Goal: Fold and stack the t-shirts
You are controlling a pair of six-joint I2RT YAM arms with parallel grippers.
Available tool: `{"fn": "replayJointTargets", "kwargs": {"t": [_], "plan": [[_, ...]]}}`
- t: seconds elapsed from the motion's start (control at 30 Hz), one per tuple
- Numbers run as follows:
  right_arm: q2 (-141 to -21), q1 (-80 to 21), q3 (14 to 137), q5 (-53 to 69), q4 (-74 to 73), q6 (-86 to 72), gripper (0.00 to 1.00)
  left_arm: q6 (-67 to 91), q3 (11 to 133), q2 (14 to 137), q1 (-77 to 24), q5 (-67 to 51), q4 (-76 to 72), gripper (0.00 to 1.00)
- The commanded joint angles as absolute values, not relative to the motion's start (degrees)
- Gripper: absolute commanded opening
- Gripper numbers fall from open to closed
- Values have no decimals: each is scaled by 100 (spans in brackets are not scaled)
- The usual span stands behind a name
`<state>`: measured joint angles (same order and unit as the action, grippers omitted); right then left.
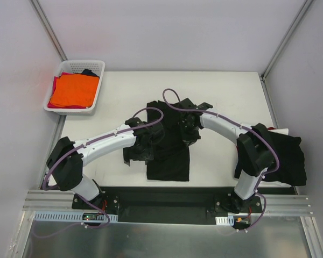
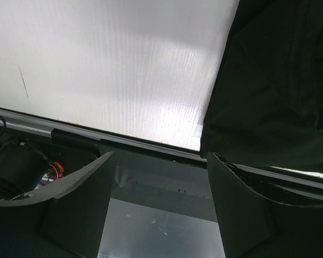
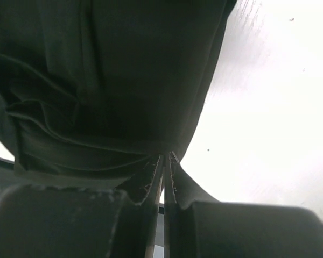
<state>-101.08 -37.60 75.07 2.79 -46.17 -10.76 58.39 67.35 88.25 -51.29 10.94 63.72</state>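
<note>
Our right gripper [image 3: 164, 158] is pinched shut on the hem of the soft black cloth t-shirt [image 3: 113, 70], which lies in the middle of the surface. Our left gripper [image 2: 160, 156] stands wide and empty beside its edge. With so thin a bite, we judge the hem may slip and the fold collapse. The white matte surface [image 1: 226, 102] sits between pale walls [image 1: 167, 32].

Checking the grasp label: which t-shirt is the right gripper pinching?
The black t-shirt lying creased mid-table, not the dark heap at the right edge nor the orange one in the basket.
</note>
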Motion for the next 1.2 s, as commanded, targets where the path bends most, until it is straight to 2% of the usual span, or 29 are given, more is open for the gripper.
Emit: {"fn": "replayJointTargets", "kwargs": {"t": [0.0,0.07,0.17,0.2,0.3,0.5,0.57,0.67,0.7,0.73,0.8,0.83,0.9,0.93,0.97,1.17], "plan": [[-10449,-3621,7839,387,-4746,-817,6,6169,6645,8473,-5194,1204,6680,69],[-10546,-3560,7927,422,-4729,-756,8,6249,6592,8411,-5194,1213,6715,69],[-10819,-3481,8042,474,-4729,-660,33,6293,6548,8367,-5194,1222,6724,69],[-10880,-3454,8103,501,-4720,-642,45,6284,6600,8428,-5194,1230,6724,69],[-10986,-3305,8200,598,-4658,-536,53,6232,6828,8665,-5194,1239,6715,69],[-10109,-3059,8315,694,-4860,-579,50,5950,7461,9306,-5238,1222,6592,69],[-9645,-3076,8008,939,-4922,-694,48,5898,7558,9395,-5247,1187,6539,69],[-9195,-3173,7333,1098,-4887,-896,36,5845,7611,9536,-5247,1108,6407,69],[-8924,-3190,7147,1090,-4852,-923,23,5836,7620,9614,-5247,1081,6364,67],[-8817,-3217,6998,1081,-4869,-984,16,5827,7603,9641,-5256,1046,6250,65],[-8554,-3234,6637,1072,-4869,-1019,10,5818,7498,9746,-5256,923,6092,56],[-8491,-3226,6549,1064,-4887,-1020,10,5827,7462,9782,-5273,888,5960,41],[-8403,-3226,6355,1029,-4930,-1011,11,5880,7401,9852,-5361,835,5880,23],[-8341,-3226,6311,1002,-4983,-993,11,5923,7392,9879,-5396,835,5819,6],[-8306,-3234,6276,941,-5001,-958,11,5950,7374,9905,-5431,835,5801,0],[-8218,-3226,6082,905,-5062,-888,13,6021,7409,10151,-5625,774,5564,0]]}}
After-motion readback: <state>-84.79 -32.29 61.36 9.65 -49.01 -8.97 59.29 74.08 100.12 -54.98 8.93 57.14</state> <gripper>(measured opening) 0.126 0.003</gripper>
